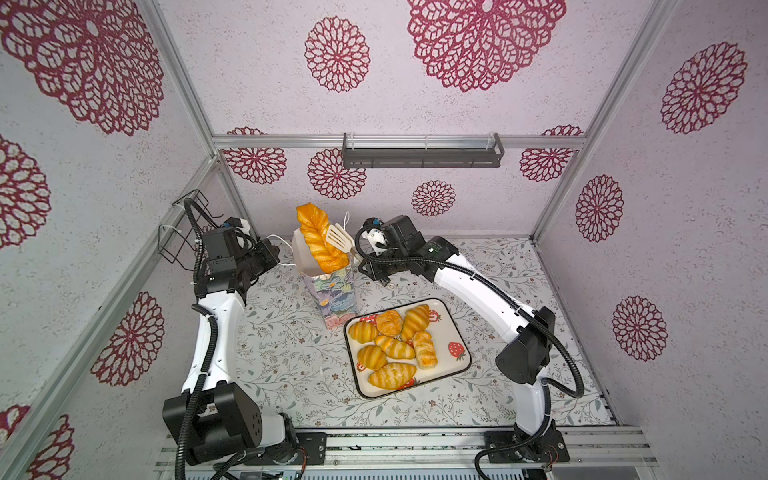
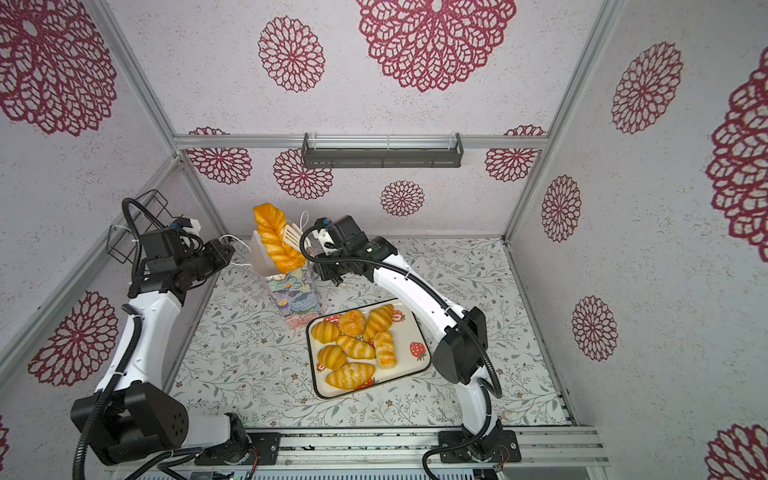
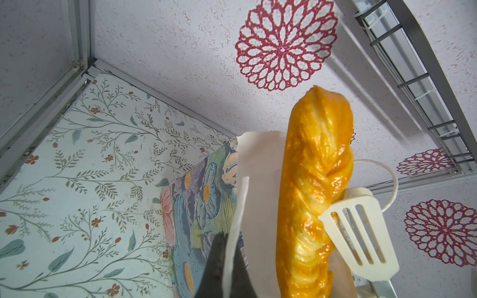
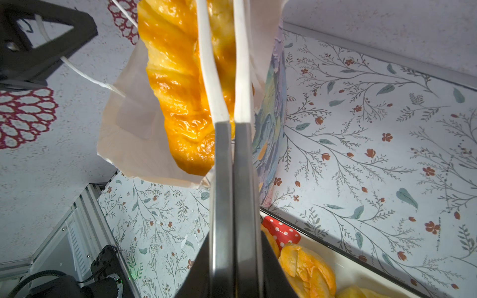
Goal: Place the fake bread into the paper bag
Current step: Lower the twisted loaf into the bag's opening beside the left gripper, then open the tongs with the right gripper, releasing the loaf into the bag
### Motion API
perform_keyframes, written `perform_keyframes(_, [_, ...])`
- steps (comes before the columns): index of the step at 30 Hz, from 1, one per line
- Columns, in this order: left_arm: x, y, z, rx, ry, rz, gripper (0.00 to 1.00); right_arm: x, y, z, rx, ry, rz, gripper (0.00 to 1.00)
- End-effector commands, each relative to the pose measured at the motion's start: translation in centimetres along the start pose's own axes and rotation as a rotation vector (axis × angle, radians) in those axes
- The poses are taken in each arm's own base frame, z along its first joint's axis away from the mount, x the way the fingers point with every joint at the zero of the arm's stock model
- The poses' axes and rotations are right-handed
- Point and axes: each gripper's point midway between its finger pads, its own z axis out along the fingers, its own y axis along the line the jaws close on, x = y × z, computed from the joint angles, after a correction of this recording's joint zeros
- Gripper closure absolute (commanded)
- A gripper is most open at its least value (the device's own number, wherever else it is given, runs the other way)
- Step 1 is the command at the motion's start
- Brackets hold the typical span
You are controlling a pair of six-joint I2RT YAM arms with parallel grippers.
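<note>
Golden loaf (image 1: pixel 318 241) pokes from the paper bag (image 1: pixel 332 295): right gripper (image 4: pixel 236 263), loosening on tongs (image 1: pixel 340 237), should release it gently while left gripper (image 1: pixel 271 250), pinching the cord handle (image 1: pixel 276 237), steadies the bag.

Strawberry tray (image 1: pixel 442 332), floral tablecloth (image 1: pixel 291 353), slotted tongs (image 1: pixel 338 237), grey wall shelf (image 1: pixel 422 160)

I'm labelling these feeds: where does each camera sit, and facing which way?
Both top views: high overhead, facing down at paper bag and tray; left arm and right arm show.
Left wrist: on the left arm, looking along the left hand at the braided loaf.
Right wrist: on the right arm, looking along the right hand and tongs at that loaf.
All share loaf and bag.
</note>
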Motion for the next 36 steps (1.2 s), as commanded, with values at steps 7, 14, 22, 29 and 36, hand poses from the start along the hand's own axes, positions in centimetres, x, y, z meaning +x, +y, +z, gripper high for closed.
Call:
perform_keyframes(7, [0.2,-0.1,0.2,0.005,0.005,0.003,1.0,-3.9,2.7,-4.2,-0.066,-0.158,-0.026,0.73])
perform_keyframes(14, [0.2,-0.1,0.1,0.007,0.005,0.007,1.0,-4.0,2.8,-4.4,-0.068,-0.164,-0.029,0.71])
perform_keyframes(22, [0.1,-0.3,0.0,0.011,-0.001,0.008,1.0,-4.1,3.5,-4.8,-0.097,-0.165,-0.026,0.7])
perform_keyframes(29, [0.1,-0.5,-0.3,0.015,-0.006,0.012,1.0,-3.7,3.7,-5.1,-0.095,-0.164,-0.028,0.67])
perform_keyframes(36, [0.1,-0.4,-0.3,0.011,-0.007,0.011,1.0,-3.2,3.5,-5.2,-0.086,-0.164,-0.022,0.65])
